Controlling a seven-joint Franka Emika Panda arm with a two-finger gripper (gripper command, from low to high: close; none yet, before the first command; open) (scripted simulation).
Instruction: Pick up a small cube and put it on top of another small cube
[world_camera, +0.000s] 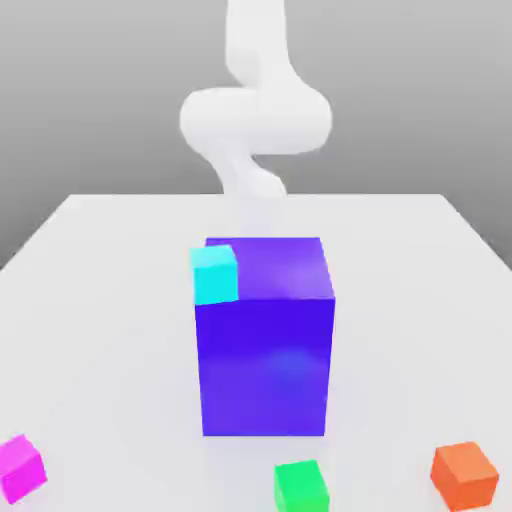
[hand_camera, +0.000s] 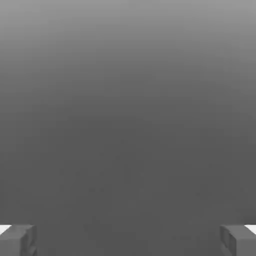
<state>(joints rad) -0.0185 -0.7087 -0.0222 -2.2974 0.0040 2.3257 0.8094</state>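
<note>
So my jaws (hand_camera: 128, 240) are spread wide with nothing between them, and all the hand view gives me past the fingertips (hand_camera: 17, 240) is flat grey, so I'm not lined up on any cube yet. In the exterior view the cyan cube (world_camera: 215, 274) sits at the top corner of the big blue block (world_camera: 265, 340) on that view's left, while the magenta cube (world_camera: 20, 468), green cube (world_camera: 301, 487) and orange cube (world_camera: 465, 475) sit on the tabletop (world_camera: 100, 300) along the near edge. My guess is everything I need is below and forward of my arm (world_camera: 255, 115), so I've got to tip down and reach toward the near edge before grabbing anything.

Your arm (world_camera: 255, 115) is plain white, built of smooth, rounded, bulging segments with no visible markings or cables. Your gripper (hand_camera: 128, 240) has two blocky grey fingertips (hand_camera: 17, 241) with white edges.
</note>
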